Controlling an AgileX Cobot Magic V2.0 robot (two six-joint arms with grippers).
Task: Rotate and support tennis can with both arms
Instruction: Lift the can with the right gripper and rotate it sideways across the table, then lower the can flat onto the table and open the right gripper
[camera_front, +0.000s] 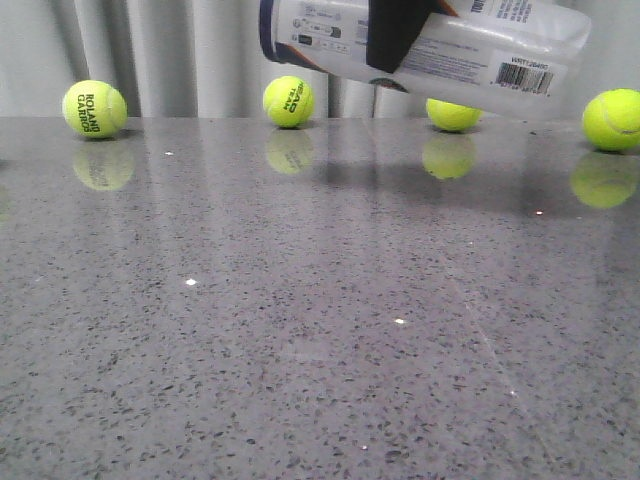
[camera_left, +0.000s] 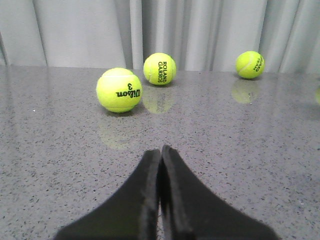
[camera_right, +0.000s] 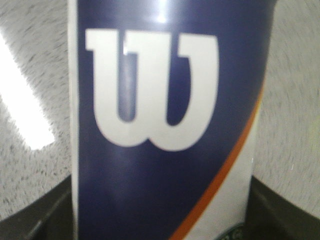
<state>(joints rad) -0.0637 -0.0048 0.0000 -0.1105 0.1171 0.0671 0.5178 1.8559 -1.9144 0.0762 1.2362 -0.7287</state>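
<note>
Tennis can (camera_front: 470, 50) held aloft over the grey table (camera_front: 300, 330), lying nearly level, pinched by right gripper (camera_front: 398, 35); white "W" on navy, orange stripe, barcode. Left gripper (camera_left: 160, 152) pressed together, empty. Balls marked "ROLAND GARROS" (camera_front: 94, 108), "HEAD TEAM" (camera_front: 288, 100), perhaps "Wilson 3" (camera_left: 119, 90).

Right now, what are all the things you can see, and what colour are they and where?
tennis can: one, clear with white and navy label, held tilted in the air above the far table edge.
tennis balls: five, yellow-green; four along the far edge in the front view, plus a Wilson 3 ball in the left wrist view.
table: one, grey speckled, shiny.
curtain: grey-white, behind the table.
right hand: black, clamped around the can.
left hand: black, shut, empty, over the table.
</note>
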